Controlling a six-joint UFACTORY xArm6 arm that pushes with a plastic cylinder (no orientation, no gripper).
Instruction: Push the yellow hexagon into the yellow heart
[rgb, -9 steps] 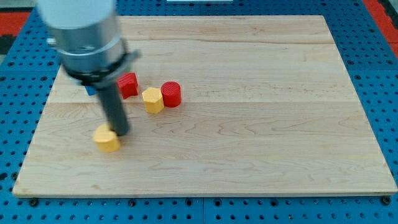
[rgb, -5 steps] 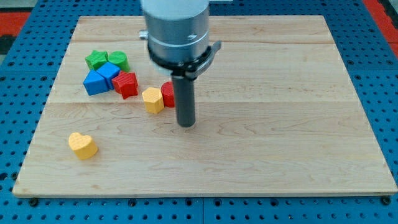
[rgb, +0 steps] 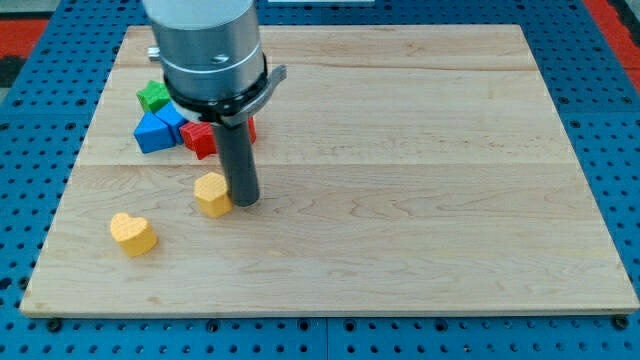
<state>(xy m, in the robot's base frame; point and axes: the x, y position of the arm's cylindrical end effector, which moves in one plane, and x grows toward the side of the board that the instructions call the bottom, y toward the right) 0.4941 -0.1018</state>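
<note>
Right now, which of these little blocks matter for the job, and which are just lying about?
In the job:
- yellow hexagon
- yellow heart, toward the view's bottom left
- my tip, against the hexagon's right side

Lying about:
- red block
- blue blocks
- green block, partly hidden

On the desk (rgb: 420, 180), toward the view's left: yellow hexagon (rgb: 211, 193), touching my tip (rgb: 244, 203) on its left side. Farther to the view's left and nearer the bottom, apart from the hexagon: yellow heart (rgb: 132, 233). Above the hexagon, toward the view's top: a cluster of blocks, partly hidden behind the arm. In that cluster: blue block (rgb: 154, 131) at the left, green block (rgb: 153, 96) just above it, red block (rgb: 200, 138) at the right, touching the blue one. Behind the rod, another red block (rgb: 251, 128), mostly hidden.
</note>
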